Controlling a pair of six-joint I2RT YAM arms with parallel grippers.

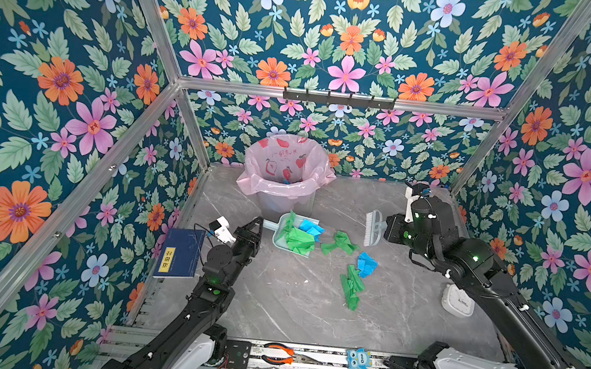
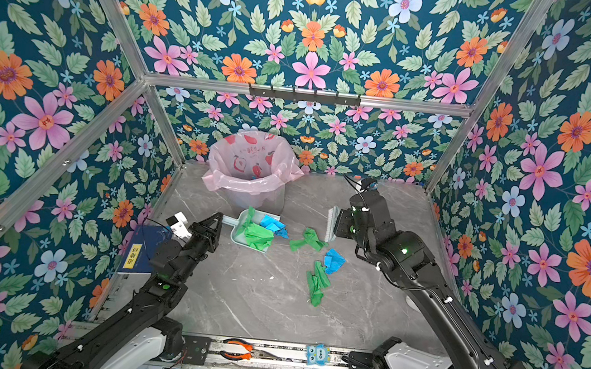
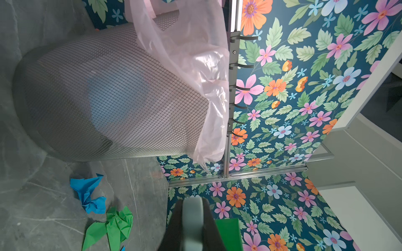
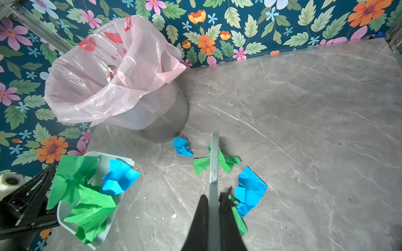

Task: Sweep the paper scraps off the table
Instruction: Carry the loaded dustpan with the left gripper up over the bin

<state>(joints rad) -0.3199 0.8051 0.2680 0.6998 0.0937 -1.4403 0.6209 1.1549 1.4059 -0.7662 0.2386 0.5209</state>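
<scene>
The paper scraps [image 2: 317,287] that are not yet collected lie near the middle of the grey counter [image 1: 273,310]. A green twist [image 1: 340,243] sits just beside the mouth of the dustpan [image 1: 276,240], a blue piece [image 1: 367,264] lies closer to the right arm, and a long green strip [image 1: 351,288] lies nearest the robot. The right wrist view also shows a small blue wad [image 4: 182,147] close to the foot of the bin [image 4: 152,117].

The dustpan already holds a heap of green and blue paper. The left end effector [image 1: 255,226] is clamped on its handle, and the left wrist view shows the pale handle pinched between the dark fingers. The right end effector [image 4: 214,217] is closed on the handle of the brush [image 1: 372,231], whose bristles stand on the far side of the green twist. Whether they touch the counter is hard to tell from here.

The step in hand looks like a stroke toward the pan. To do it well:

- Set the bristles firmly on the counter behind the twist before pulling — crumpled paper is light and springy and can slip under a raised brush.
- Stroke slowly and low, straight at the pan's mouth.
- Hold the pan's lip flat on the counter with the left arm so the paper does not slide beneath it.
- The pan looks nearly full, so tipping it into the bin just behind it first may prevent spills.
- Gather the blue piece and the strip in a separate, longer pass.
</scene>
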